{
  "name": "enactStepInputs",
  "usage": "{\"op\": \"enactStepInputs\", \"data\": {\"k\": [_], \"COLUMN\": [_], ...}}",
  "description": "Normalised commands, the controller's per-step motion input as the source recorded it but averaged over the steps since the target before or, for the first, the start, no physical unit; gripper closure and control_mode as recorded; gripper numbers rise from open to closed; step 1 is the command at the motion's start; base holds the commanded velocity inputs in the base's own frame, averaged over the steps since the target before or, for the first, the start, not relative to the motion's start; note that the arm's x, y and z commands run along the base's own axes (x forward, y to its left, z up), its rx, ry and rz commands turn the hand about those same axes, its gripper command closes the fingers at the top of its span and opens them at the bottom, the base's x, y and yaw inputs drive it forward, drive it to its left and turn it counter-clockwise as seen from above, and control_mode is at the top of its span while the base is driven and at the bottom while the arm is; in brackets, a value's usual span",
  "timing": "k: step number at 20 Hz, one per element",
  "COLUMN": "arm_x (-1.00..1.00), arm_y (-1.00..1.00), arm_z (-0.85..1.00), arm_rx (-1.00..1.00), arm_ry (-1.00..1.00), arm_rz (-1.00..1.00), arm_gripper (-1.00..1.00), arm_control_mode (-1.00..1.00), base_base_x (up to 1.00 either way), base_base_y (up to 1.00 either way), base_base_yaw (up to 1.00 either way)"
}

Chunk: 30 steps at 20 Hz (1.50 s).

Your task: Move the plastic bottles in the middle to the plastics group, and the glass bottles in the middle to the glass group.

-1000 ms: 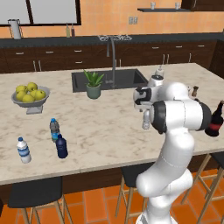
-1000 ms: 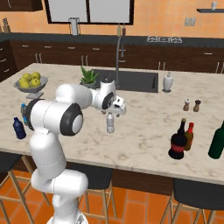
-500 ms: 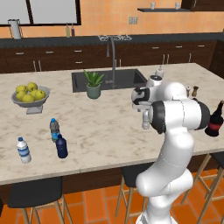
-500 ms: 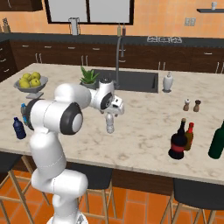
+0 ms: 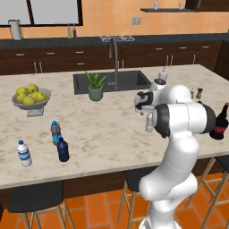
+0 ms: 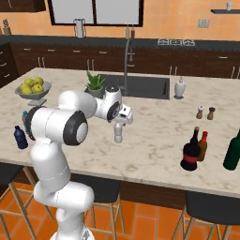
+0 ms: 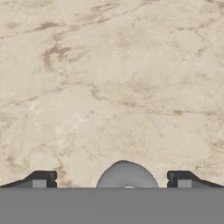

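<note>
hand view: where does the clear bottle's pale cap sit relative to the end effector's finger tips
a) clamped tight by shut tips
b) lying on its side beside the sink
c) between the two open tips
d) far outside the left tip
c: in the hand view the pale cap rises midway between the two tips of the end effector, which stand wide apart with a gap on each side of it.
</note>
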Motion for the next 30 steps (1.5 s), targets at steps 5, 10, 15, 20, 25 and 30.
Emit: {"op": "enactStepInputs", "data": {"k": [5, 10, 15, 20, 25, 30], "arm_x": [0.0, -0.02, -0.3, -0.49, -0.48, -0.36], "arm_y": [0.0, 0.0, 0.0, 0.26, 0.82, 1.0], "arm_z": [-0.13, -0.24, 0.01, 0.48, 0.28, 0.12], "arm_rx": [0.0, 0.0, 0.0, 0.0, 0.0, 0.0], "arm_ry": [0.0, 0.04, -0.01, -0.09, -0.16, 0.0], "arm_rz": [0.0, 0.0, 0.0, 0.07, 0.12, 0.11], "arm_gripper": [1.0, 1.0, 1.0, 1.0, 1.0, 1.0], "arm_control_mode": [-1.0, -1.0, -1.0, -1.0, -1.0, -1.0], "base_base_x": [0.0, 0.0, 0.0, 0.0, 0.0, 0.0], "base_base_y": [0.0, 0.0, 0.0, 0.0, 0.0, 0.0], "base_base_yaw": [0.0, 0.0, 0.0, 0.0, 0.0, 0.0]}}
